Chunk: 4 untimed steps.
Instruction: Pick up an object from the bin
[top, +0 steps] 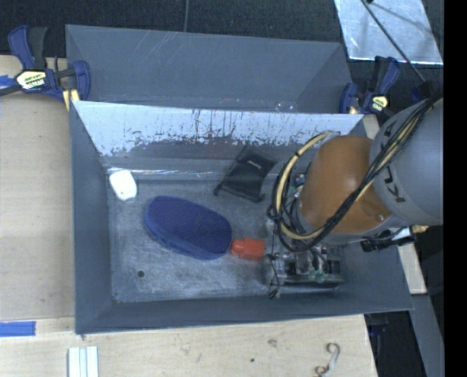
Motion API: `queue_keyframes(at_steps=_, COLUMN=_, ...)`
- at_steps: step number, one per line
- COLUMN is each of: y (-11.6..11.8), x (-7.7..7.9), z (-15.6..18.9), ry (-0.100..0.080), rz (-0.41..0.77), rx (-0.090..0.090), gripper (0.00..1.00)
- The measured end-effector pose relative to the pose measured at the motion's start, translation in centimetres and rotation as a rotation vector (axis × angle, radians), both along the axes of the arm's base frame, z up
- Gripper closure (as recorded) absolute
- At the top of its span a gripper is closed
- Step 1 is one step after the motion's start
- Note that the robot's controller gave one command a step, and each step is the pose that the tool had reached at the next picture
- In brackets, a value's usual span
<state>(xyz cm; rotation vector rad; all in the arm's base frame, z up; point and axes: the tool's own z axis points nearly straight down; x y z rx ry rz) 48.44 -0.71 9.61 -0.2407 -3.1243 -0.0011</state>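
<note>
1. The grey metal bin [90, 234] had sloping walls round a flat floor, and its back wall was marked with dark streaks
2. Far left on the floor, close to the foot of the back wall, a small white rounded piece [122, 184] lay by itself
3. To its right and nearer the front, a large dark blue oval thing [187, 226] lay flat and slantwise, apart from the white piece
4. Further right, a black flat boxy thing [245, 177] sat tilted at the foot of the back wall, beyond the oval's right end and clear of it
5. A small orange piece [249, 248] lay at the right end of the blue oval, right beside it; whether the two touched could not be told
6. The gripper [279, 273] was low in the right front corner of the floor, beneath the arm's orange-brown wrist cover [339, 191] and looped cables [290, 203]. The small orange piece was the nearest thing, just to its left. Whether the gripper was clenched or released could not be told
</note>
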Motion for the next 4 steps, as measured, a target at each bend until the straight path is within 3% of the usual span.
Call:
queue_keyframes(at_steps=1, y=4.0, x=1.0, z=-2.4, ry=-0.013, rz=0.346, rx=0.004, gripper=0.00)
queue_keyframes(at_steps=2, y=0.9, x=6.6, z=-2.4, ry=-0.011, rz=0.514, rx=0.004, gripper=0.00)
queue_keyframes(at_steps=3, y=0.7, x=6.7, z=-2.3, ry=-0.016, rz=0.513, rx=-0.001, gripper=1.00)
queue_keyframes(at_steps=4, y=2.3, x=9.6, z=12.6, ry=-0.020, rz=0.740, rx=-0.002, gripper=1.00)
